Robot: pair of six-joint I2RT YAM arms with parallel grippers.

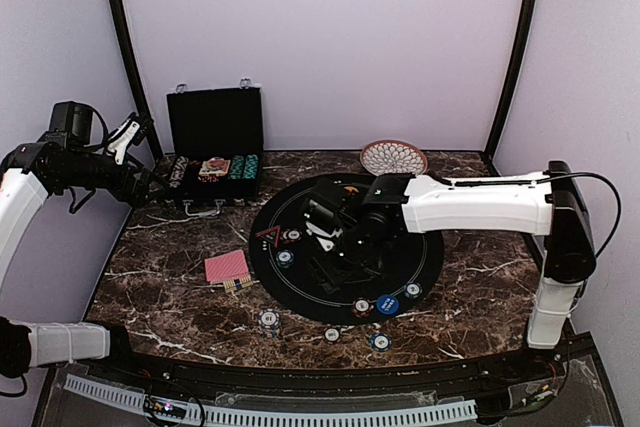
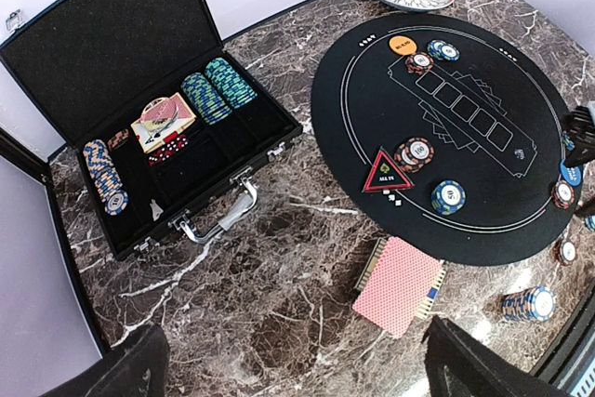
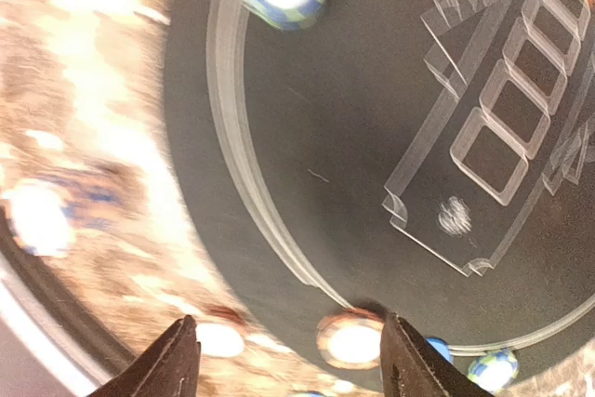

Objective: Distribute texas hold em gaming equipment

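The left tool (image 2: 296, 350) hangs with jaws wide apart above the brown marble tabletop (image 2: 279, 258). The right tool (image 3: 288, 360), also apart, is low over the round black felt mat (image 2: 372, 109). The red-backed card deck (image 1: 227, 267) lies off the mat at eight o'clock. On the mat, the red triangle marker (image 1: 268, 237) sits at nine and the round blue marker button (image 1: 388, 303) at five, beside striped poker chips (image 1: 362, 306).

Booth: marble table (image 1: 170, 297), lilac walls (image 1: 320, 37).
Dark, white-veined top lies under both pairs of jaws. Plain back wall stands beyond them, side walls flanking. Black poles (image 1: 122, 37) mark the rear corners. Glare on top beside right jaws.
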